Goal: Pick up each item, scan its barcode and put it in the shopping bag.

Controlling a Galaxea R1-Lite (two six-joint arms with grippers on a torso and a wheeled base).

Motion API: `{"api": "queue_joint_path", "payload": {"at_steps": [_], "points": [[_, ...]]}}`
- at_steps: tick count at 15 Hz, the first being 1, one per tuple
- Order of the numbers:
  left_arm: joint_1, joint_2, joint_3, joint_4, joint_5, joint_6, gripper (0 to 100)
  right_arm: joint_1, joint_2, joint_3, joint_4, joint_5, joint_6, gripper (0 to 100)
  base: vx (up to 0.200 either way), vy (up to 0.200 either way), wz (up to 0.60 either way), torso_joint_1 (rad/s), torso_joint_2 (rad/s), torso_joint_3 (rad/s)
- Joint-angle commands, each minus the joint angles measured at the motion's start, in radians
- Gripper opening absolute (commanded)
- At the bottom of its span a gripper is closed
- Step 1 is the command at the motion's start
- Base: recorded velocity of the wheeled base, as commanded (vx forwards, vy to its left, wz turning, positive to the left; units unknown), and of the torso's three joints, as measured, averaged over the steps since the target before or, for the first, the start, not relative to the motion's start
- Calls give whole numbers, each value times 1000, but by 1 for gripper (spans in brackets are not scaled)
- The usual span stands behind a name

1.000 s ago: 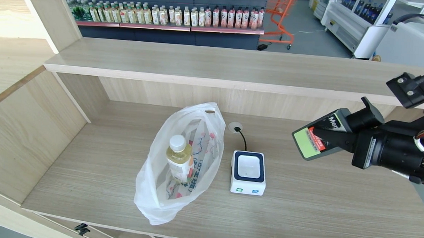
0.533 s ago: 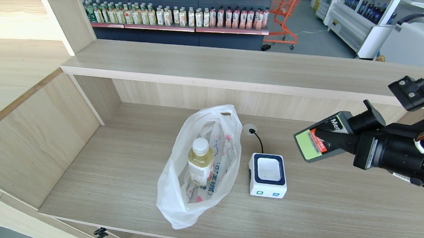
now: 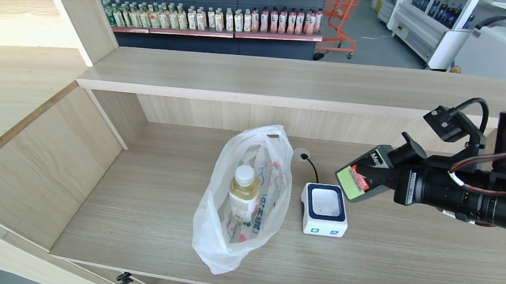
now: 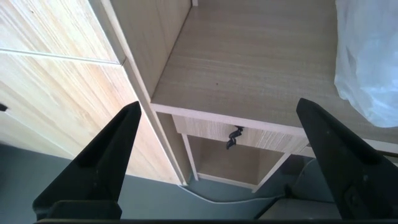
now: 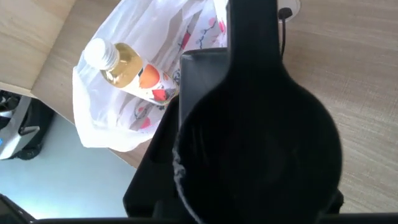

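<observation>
The wooden checkout counter [image 3: 402, 262] lay in front of me, under a raised ledge. On it the white plastic shopping bag [image 3: 213, 239] lay with its mouth open upwards. My right pincer [image 3: 382, 159] hung above the counter to the right of the bag, pinching a dark box [image 3: 349, 184] from both sides. The box's green and red labelled end pointed towards the bag and hovered just above the far right corner of the barcode scanner [image 3: 324, 204]. My left pincer [image 4: 214, 165] was spread wide with nothing between its fingers, off the counter's front edge by a small drawer handle [image 4: 234, 137]. The scanner sat just right of the bag, window up. A yellow drink bottle [image 3: 243, 195] with a white cap rested inside the bag. A black cable [image 3: 313, 171] ran from the scanner to a round port [image 3: 301, 153] in the counter.
</observation>
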Motion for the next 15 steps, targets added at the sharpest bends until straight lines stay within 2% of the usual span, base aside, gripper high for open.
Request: {"api": "queue_joint_path", "payload": {"at_steps": [1, 6, 9, 12, 15], "points": [[-1, 0, 0, 0, 0, 0, 100, 16, 123, -24, -45, 4, -1, 0, 0, 0, 0, 0, 0, 0], [-1, 2, 0, 0, 0, 0, 100, 73, 425, -44, -364, 5, -96, 0, 0, 0, 0, 0, 0, 0], [-1, 0, 0, 0, 0, 0, 100, 101, 549, -124, -390, 5, -154, 0, 0, 0, 0, 0, 0, 0], [-1, 2, 0, 0, 0, 0, 100, 127, 660, -259, -390, 5, -167, 0, 0, 0, 0, 0, 0, 0], [-1, 2, 0, 0, 0, 0, 100, 139, 733, -310, -422, 5, -193, 0, 0, 0, 0, 0, 0, 0]]}}
